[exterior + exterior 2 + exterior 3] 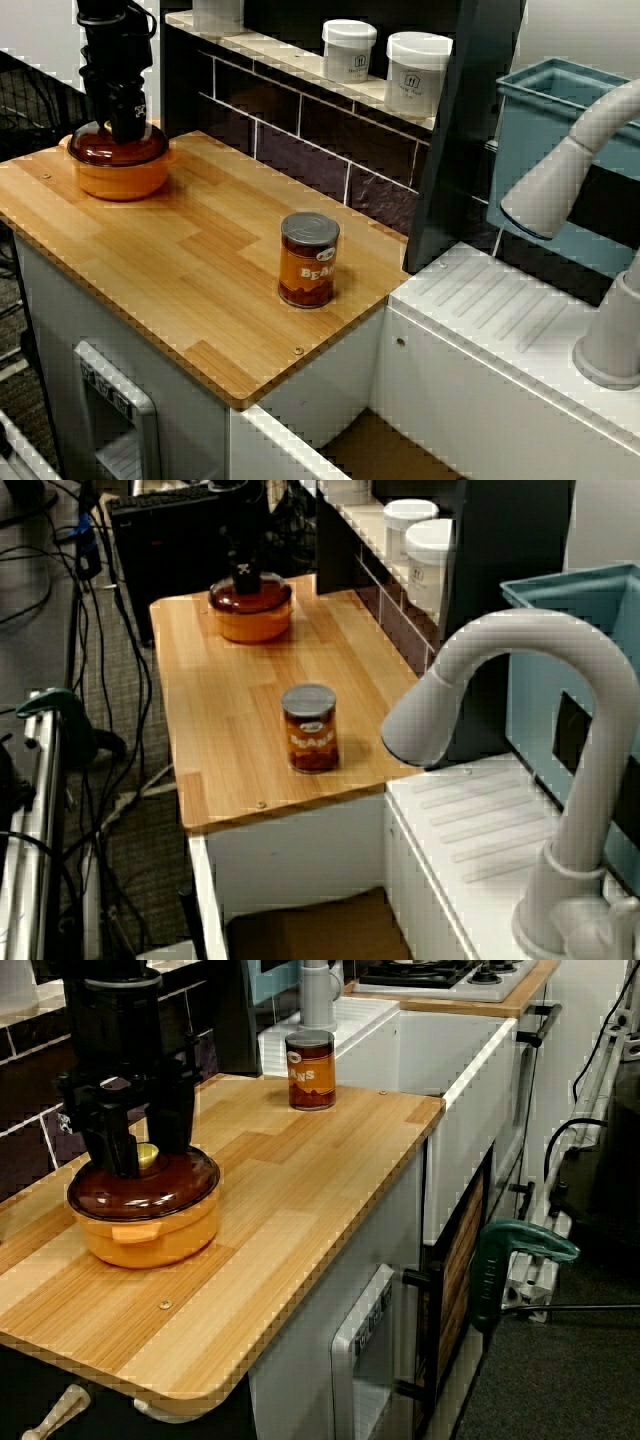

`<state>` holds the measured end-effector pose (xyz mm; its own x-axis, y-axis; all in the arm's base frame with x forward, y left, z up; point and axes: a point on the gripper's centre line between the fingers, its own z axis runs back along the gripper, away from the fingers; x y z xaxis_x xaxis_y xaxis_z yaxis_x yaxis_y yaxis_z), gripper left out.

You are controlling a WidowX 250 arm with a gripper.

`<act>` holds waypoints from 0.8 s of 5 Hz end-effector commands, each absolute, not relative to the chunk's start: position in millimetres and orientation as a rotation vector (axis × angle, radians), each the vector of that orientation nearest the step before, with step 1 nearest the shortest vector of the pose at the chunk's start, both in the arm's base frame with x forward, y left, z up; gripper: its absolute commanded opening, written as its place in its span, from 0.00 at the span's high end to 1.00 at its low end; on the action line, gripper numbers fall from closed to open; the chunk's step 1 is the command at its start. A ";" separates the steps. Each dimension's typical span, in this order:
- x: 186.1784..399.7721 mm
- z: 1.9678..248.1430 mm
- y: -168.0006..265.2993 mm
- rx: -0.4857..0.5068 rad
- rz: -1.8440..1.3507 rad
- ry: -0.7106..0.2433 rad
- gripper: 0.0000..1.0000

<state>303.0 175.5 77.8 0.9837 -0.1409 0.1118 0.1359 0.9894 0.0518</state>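
Lid, dark see-through brown, sits on the orange pot straight under the tool. The tool's fingers straddle the yellow knob; we cannot tell whether they pinch it or stand just off it. We judge the lid rigid, smooth and glass-like (maybe hard plastic, toy-kitchen look). It is probably light and slick on the dome, so the knob is the one sensible hold. The pot looks stiff, with a small tab handle below the tool.

Hidden: the arm covers the knob in the view from above and the view from the faucet side. What is inside the pot stays too dim to read through the lid. A bean can stands well away from the tool on the table.
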 end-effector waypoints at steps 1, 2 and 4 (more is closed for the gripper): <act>303.1 79.7 175.5 0.064 -0.118 -0.125 1.00; 304.9 86.5 173.1 0.039 -0.109 -0.122 1.00; 304.2 121.4 148.8 -0.009 -0.115 -0.145 1.00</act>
<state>300.8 142.7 97.6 0.9895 -0.1212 0.0789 0.1249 0.9912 -0.0443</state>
